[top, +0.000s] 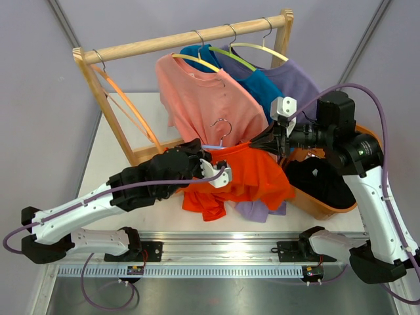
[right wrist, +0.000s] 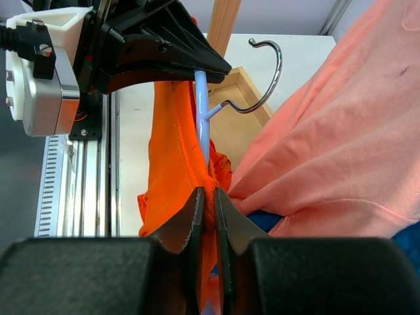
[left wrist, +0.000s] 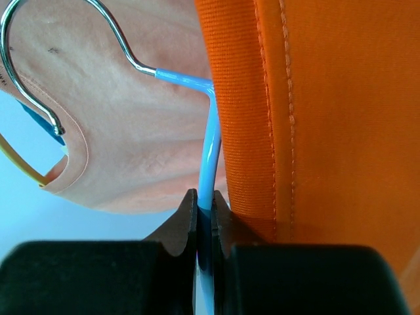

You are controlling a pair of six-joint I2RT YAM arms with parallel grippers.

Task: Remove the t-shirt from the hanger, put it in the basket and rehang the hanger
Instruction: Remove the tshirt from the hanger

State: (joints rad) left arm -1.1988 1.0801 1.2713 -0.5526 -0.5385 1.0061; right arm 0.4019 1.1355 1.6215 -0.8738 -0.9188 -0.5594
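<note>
Orange t-shirt (top: pixel 252 174); pale-blue hanger (left wrist: pixel 210 157), chrome hook (right wrist: pixel 279 65); salmon shirt (top: pixel 203 98), teal shirt (top: pixel 262 88), lilac shirt (top: pixel 298 82); all plain.

The orange t-shirt (left wrist: pixel 315 131) is matt, finely ribbed knit cloth with a stitched seam; the pink shirt (left wrist: pixel 131 131) is softer, smoother matt cloth, a bit creased. The hanger (left wrist: pixel 210 151) is glossy light-blue plastic, super smooth; its hook (right wrist: pixel 279 65) is shiny polished metal; the left pincer (left wrist: pixel 205 205) looks like matt black plastic; the rack (top: pixel 190 39) is plain pale wood.
</note>
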